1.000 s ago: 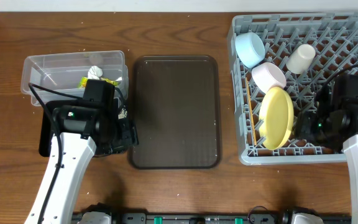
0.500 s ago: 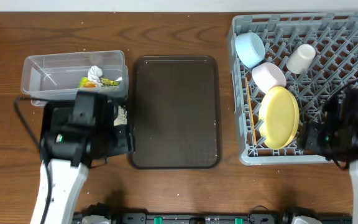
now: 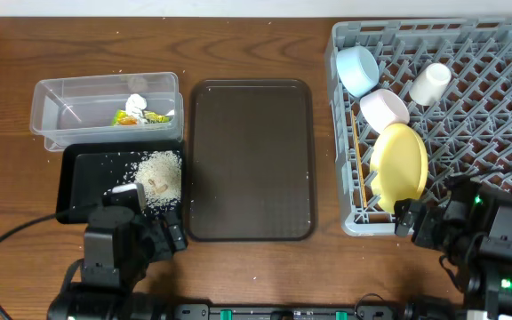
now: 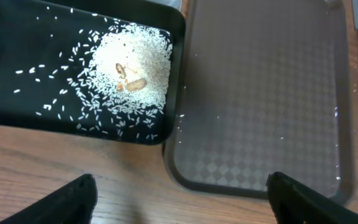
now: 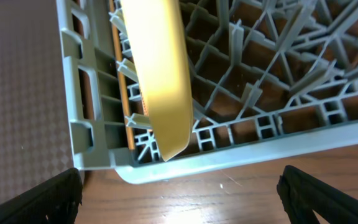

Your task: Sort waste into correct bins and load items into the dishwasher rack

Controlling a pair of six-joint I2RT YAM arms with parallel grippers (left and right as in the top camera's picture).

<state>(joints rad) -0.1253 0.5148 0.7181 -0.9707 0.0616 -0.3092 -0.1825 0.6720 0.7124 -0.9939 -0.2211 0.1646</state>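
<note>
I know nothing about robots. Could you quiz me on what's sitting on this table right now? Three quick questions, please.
1. True or false: the yellow plate stands on edge in the grey rack.
2. Where does the rice lie? A) in the grey rack B) in the black tray C) on the yellow plate
3. Fill in: the snack wrapper lies in the ____ plastic box.

Key: 1 true; 2 B; 3 clear.
</note>
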